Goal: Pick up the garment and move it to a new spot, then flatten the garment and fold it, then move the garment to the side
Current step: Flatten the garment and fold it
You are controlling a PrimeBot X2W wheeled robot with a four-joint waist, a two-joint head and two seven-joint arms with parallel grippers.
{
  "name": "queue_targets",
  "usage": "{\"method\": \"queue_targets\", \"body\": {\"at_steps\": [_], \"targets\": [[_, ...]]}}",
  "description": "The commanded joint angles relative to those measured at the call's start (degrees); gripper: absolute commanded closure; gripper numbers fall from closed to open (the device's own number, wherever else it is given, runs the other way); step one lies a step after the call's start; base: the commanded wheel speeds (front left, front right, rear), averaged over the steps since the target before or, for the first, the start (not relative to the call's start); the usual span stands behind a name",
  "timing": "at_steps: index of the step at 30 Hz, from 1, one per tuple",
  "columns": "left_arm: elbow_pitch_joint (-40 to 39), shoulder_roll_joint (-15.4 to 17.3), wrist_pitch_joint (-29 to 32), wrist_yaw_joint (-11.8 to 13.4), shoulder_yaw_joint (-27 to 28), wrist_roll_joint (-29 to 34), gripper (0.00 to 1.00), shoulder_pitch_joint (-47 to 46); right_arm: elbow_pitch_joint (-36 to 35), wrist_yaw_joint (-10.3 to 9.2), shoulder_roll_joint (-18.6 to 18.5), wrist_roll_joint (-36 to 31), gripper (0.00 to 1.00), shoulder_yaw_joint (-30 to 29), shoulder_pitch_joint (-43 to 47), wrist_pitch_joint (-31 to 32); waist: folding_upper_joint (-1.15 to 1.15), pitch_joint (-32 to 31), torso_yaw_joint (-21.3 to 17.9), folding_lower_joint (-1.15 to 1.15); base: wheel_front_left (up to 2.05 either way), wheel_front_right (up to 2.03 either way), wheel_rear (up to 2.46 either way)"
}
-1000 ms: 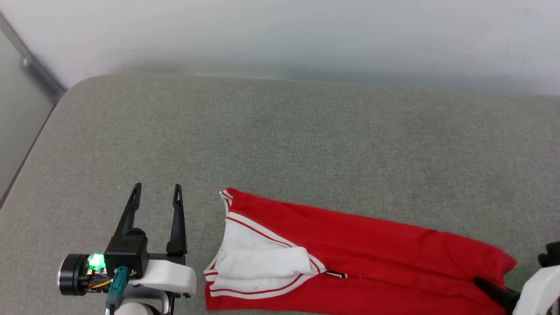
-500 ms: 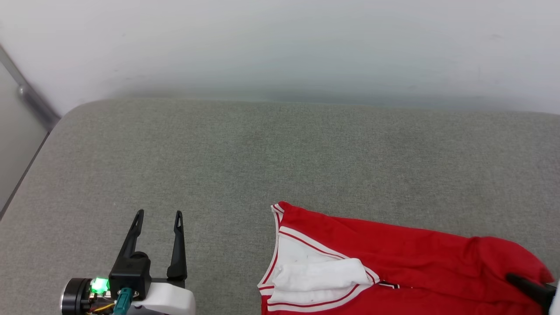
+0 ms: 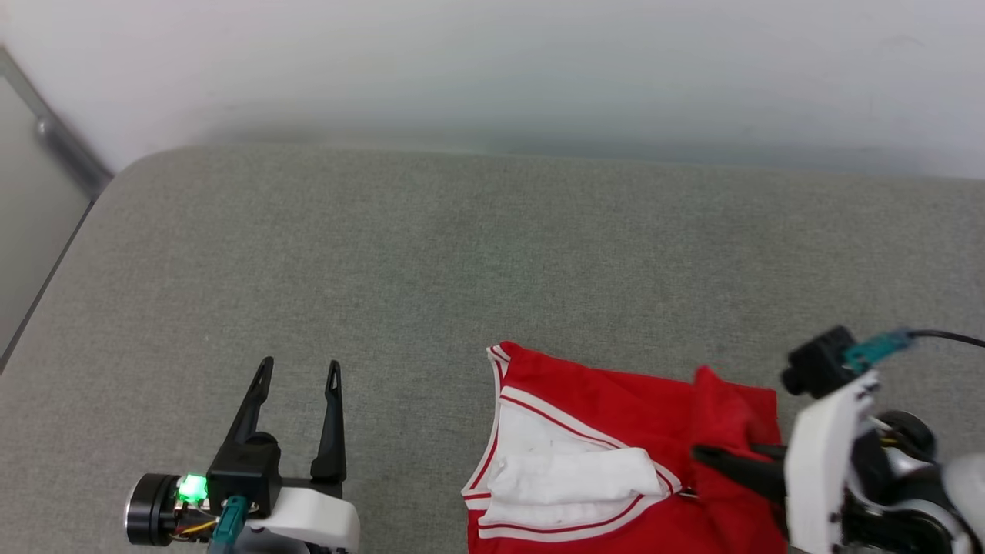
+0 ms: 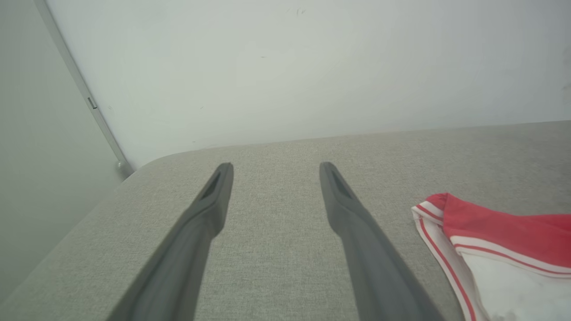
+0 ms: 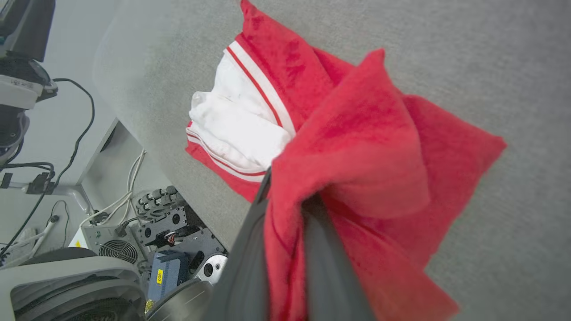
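The right gripper point(image 3: 708, 459) is closed narrow on the red jersey garment with white short sleeves and red-and-white striped trim point(image 3: 616, 408). The right wrist view shows red cloth pinched between its two fingers and draped over both. The rest of the garment rests on the grey fabric-covered surface point(image 3: 462, 254), directly ahead of the right gripper's fingertips and partly below them. The held end stands raised and doubled over the body of the garment, so that a loose red peak rises just beyond the fingertips. The long axis of the garment runs along the line of the right gripper's fingers, from the held end to the white sleeve point(image 3: 569, 477) and striped trim at the far end. The left gripper point(image 3: 299, 365) is spread wide and holds nothing; it stands over bare surface, fingers pointing toward the white wall point(image 3: 492, 61). From the left gripper, the striped end of the garment lies off its right finger, near but apart, with bare surface between. The right arm is therefore the nearer, and the only one in contact. Judged from this layout, the fold step is in hand: the coming move calls for travel along the long axis, away from the right wrist, to lay the held end over the sleeve end. Lettering on the front cannot be made out.
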Motion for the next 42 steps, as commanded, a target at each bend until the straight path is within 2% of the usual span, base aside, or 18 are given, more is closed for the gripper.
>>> {"method": "queue_targets", "body": {"at_steps": [1, 6, 14, 18, 24, 25, 26, 31, 34, 39, 42], "targets": [[0.00, -0.22, -0.13, -0.35, 0.32, 0.46, 0.00, -0.95, 0.10, -0.02, 1.03, -0.98, 1.00, 1.79, -2.46, 0.67, 0.00, 0.87, 0.62, 0.00, 0.00, 0.00, 0.00], [-0.04, -1.11, -0.13, -1.13, 0.69, 0.98, 0.00, -2.37, 3.12, -0.02, 5.07, -4.06, 1.00, 9.91, -10.80, 1.51, 0.00, 2.93, 1.71, 0.00, 0.00, 0.00, 0.00], [0.11, -2.51, -0.13, -1.98, 0.82, 1.69, 0.00, -4.52, 14.43, -0.02, 9.99, -7.81, 1.00, 21.59, -21.53, -1.12, 0.00, 5.89, 3.26, 0.00, 0.00, 0.00, 0.00], [0.33, -3.03, -0.13, -2.38, 0.96, 1.92, 0.00, -5.28, 20.01, -0.02, 10.81, -9.14, 1.00, 26.85, -24.65, -3.55, 0.00, 6.95, 3.87, 0.00, 0.00, 0.00, 0.00], [0.80, -3.59, -0.13, -2.47, 1.29, 2.11, 0.00, -4.74, 24.83, -0.02, 11.80, -6.90, 0.98, 31.34, -26.45, -8.73, 0.00, 6.86, 3.99, 0.00, 0.00, 0.00, 0.00], [0.99, -3.64, -0.13, -2.54, 1.35, 2.18, 0.00, -4.51, 24.87, -0.02, 11.46, -6.79, 0.35, 31.66, -26.86, -10.10, 0.00, 6.51, 3.95, 0.00, 0.00, 0.00, 0.00], [1.14, -3.65, -0.13, -2.56, 1.53, 2.21, 0.00, -4.23, 24.69, -0.02, 10.98, -6.57, 0.00, 31.91, -27.24, -11.44, 0.00, 6.06, 3.79, 0.00, 0.00, 0.00, 0.00], [1.53, -3.48, -0.13, -2.76, 2.31, 2.53, 0.00, -2.84, 20.46, -0.02, 7.01, -6.73, 0.00, 31.73, -27.09, -19.08, 0.00, 2.86, 2.61, 0.00, 0.00, 0.00, 0.00], [1.30, -3.29, -0.13, -2.81, 2.68, 2.48, 0.00, -1.74, 17.74, -0.02, 4.00, -8.41, 0.00, 29.11, -26.23, -24.85, 0.00, 0.98, 1.32, 0.00, 0.00, 0.00, 0.00], [1.01, -3.31, -0.13, -2.71, 3.18, 2.68, 0.00, 0.16, 16.59, -0.03, 1.96, -15.31, 0.00, 18.84, -23.35, -36.86, 0.00, -1.51, -1.03, 0.00, 0.00, 0.00, 0.00], [0.84, -3.32, -0.13, -2.75, 3.47, 2.69, 0.00, 1.04, 17.24, -0.02, 3.51, -21.24, 0.00, 10.84, -19.43, -44.35, 0.00, -2.72, -2.29, 0.00, 0.00, 0.00, 0.00]]}}
